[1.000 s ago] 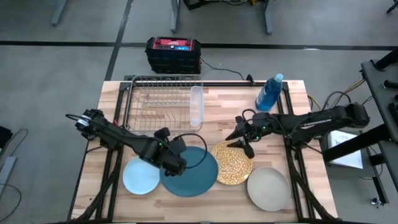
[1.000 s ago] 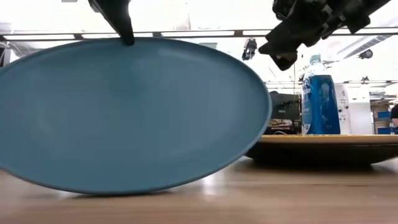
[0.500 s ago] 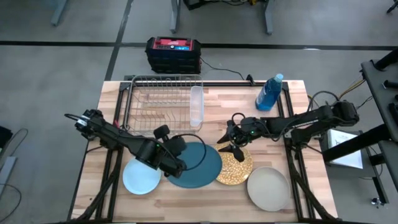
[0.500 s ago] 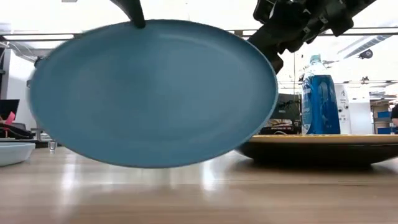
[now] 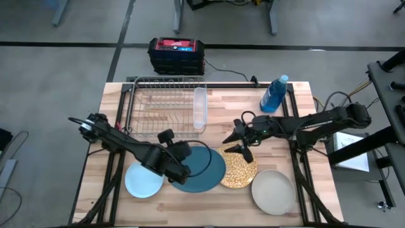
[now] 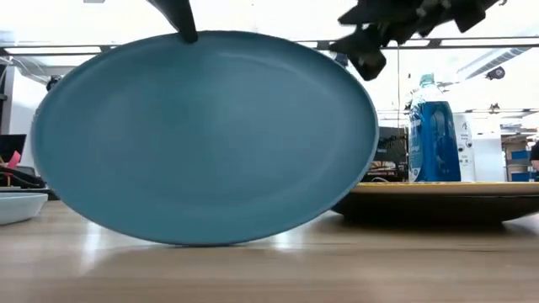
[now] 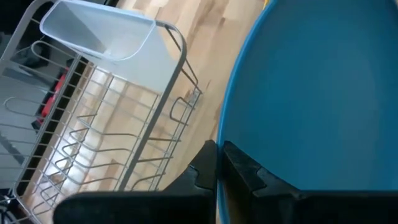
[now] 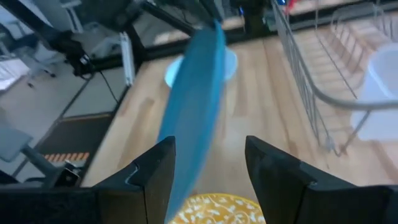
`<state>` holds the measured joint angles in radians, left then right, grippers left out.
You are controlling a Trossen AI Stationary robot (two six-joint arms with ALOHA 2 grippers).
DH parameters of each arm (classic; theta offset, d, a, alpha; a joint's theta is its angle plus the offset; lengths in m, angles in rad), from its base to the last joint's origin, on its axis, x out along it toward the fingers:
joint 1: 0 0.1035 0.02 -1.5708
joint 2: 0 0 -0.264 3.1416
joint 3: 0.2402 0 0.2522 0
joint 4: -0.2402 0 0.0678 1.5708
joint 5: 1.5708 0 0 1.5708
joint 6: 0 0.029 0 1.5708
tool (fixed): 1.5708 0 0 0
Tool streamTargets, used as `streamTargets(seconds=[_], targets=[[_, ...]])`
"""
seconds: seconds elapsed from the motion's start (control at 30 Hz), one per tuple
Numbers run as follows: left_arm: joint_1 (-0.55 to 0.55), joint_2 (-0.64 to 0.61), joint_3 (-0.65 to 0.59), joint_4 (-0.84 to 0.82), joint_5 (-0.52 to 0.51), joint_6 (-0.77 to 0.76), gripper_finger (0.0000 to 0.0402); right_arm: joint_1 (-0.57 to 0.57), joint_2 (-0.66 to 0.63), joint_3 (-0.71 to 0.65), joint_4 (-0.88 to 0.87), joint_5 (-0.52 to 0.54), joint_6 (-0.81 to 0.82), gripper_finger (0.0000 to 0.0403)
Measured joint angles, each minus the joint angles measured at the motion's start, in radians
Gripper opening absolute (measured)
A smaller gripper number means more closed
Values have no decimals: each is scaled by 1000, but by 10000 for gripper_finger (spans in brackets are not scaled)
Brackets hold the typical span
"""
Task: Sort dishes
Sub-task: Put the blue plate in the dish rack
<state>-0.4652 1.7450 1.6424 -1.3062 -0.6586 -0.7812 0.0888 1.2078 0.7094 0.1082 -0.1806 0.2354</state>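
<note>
The large blue plate [image 5: 201, 168] stands tipped up near the table's middle, its face toward the near edge [image 6: 206, 139]. My left gripper [image 5: 179, 159] is shut on its raised rim. Whether its lower edge [image 6: 202, 242] touches the table, I cannot tell. The small pale blue plate [image 5: 143, 180] lies flat to its left, the gold speckled plate [image 5: 238, 168] to its right, and the beige-grey plate [image 5: 273, 192] at the near right. My right gripper [image 5: 235, 142] hangs open above the gold plate's far edge, holding nothing, a short way right of the blue plate [image 8: 198, 99]. My left gripper pinches the large blue plate's raised rim [image 7: 219, 163] between its two fingers, one on each face. The fingers come from the table's left, slanting down. The plate hangs steeply tilted below them, its lower edge at or just above the table.
A wire dish rack [image 5: 166, 104] stands at the far left with a clear plastic cup [image 5: 200, 109] at its right end. A blue bottle [image 5: 275, 95] stands at the far right. A red and black box [image 5: 176, 54] sits on the floor beyond the table.
My left gripper still holds the large blue plate tipped up, about as steep as a second ago. My right gripper has drifted slightly toward the plate and risen.
</note>
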Motion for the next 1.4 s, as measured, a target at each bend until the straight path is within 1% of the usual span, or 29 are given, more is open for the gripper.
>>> streamTargets(seconds=[0.1,0.17,0.23,0.5,0.6,0.73,0.8,0.87,0.93,1.0,1.07,1.13,1.23,1.33,1.4], targets=[[0,4,0,-1,-10,-2,0,23,-9,0,1,20,0,186],[0,4,0,-2,-13,-2,0,41,12,0,2,64,0,186],[0,4,0,-1,-17,-4,0,52,45,0,-2,85,1,186],[-1,4,3,-1,-65,-5,0,55,173,29,4,79,41,185],[-2,4,21,9,-91,-1,0,55,218,51,15,79,36,185],[-10,4,67,32,-131,44,0,55,275,73,64,78,7,184],[-13,4,94,33,-132,64,0,55,291,83,78,77,-13,174],[-18,4,115,32,-131,78,0,56,299,91,96,77,-29,154],[-24,4,129,36,-128,92,0,56,298,93,96,78,-51,122],[-28,4,133,40,-130,97,3,56,291,93,95,78,-77,80],[-29,4,138,40,-116,89,13,56,276,93,90,76,-99,34],[-30,3,148,50,-68,78,32,61,263,93,97,89,-128,13],[-35,3,153,37,-31,49,71,87,239,93,86,172,-196,19],[-46,3,159,23,-33,29,114,133,219,90,68,303,-273,12],[-52,3,157,10,-40,18,141,160,210,90,60,369,-324,7]])
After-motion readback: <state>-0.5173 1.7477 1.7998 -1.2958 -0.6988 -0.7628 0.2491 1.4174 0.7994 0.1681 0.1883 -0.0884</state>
